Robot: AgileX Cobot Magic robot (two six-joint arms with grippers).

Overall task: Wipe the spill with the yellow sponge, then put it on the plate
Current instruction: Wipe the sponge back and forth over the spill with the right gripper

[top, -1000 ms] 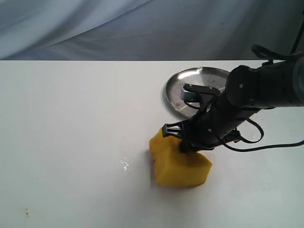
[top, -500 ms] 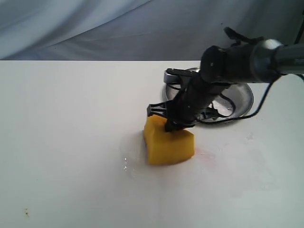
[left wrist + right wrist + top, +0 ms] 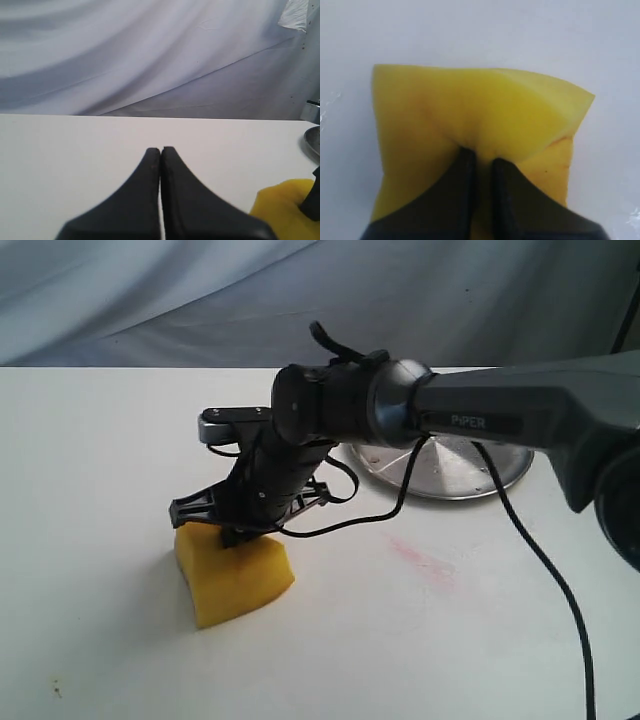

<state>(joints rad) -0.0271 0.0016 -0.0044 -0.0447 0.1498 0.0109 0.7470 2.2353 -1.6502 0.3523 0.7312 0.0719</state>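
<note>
Change since earlier frames: your right arm has swept the yellow sponge (image 3: 235, 585) leftward across the bench (image 3: 100, 490), away from the plate (image 3: 500, 465) and over the patch where droplets glinted a second ago.
Yellow sponge: on the bench, left of centre in the exterior view and well apart from the plate, its top pinched into a fold.
Right end effector (image 3: 240, 538): clamped on the sponge's top, with foam squeezed between fingers that nearly meet.
Spill: visible in the exterior view as a pink smear on the bench, right of the sponge.
Plate: behind the right arm and partly hidden by it.
Pink smear (image 3: 425, 562): on the bench between sponge and plate; the spill you are wiping.
Left end effector (image 3: 161, 152): fingers together, holding nothing, held above the bench.
Step in hand: wiping. Keep the sponge's underside flat and pressed down, and check for residue before you lift toward the plate.
Right wrist view only: the pinch itself, plus faint wet glints (image 3: 326, 105) on the bench beside the sponge, which suggest some liquid remains.
Left wrist view only: the left end effector, which the exterior view does not show.
</note>
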